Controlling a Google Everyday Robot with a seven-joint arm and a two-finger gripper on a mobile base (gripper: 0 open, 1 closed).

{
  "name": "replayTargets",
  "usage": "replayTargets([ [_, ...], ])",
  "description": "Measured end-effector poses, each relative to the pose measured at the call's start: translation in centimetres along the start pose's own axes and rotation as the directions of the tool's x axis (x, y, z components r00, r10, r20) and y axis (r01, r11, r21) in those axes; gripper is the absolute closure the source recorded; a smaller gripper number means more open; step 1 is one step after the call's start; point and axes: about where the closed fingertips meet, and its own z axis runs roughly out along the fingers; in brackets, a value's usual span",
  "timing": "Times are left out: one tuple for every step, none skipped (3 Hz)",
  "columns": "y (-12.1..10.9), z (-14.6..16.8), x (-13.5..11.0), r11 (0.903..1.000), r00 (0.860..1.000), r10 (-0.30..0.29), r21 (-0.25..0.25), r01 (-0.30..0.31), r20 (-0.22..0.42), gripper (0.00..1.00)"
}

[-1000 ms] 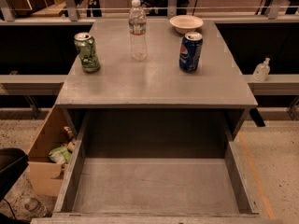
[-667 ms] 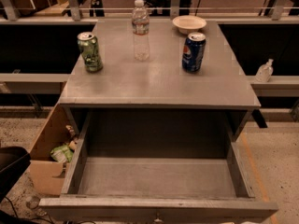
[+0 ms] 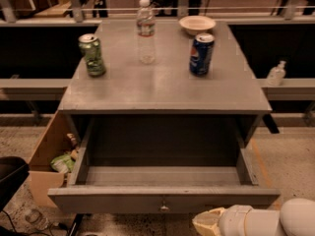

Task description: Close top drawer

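The grey cabinet (image 3: 162, 90) fills the middle of the scene, and its top drawer (image 3: 113, 199) stands pulled well out toward the near side, the wide tray open and the flat front facing the camera. To close it well, I judge the push should land flat on the middle of that front and run straight toward the far side, so the tray slides in square instead of skewing on its rails. The gripper (image 3: 210, 223) sits low at the near right; it is shut. The drawer front lies just beyond it, on its far side, with the small knob (image 3: 164, 208) a little to its left.
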Motion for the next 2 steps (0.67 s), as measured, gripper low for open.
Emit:
replayTargets([
  [-1.37, 2.67, -4.65, 0.9975, 0.998, -0.068, -0.020, 0.068, 0.006, 1.00],
  [-1.34, 3.07, -5.22, 0.9967, 0.997, -0.077, -0.023, 0.077, 0.007, 1.00],
])
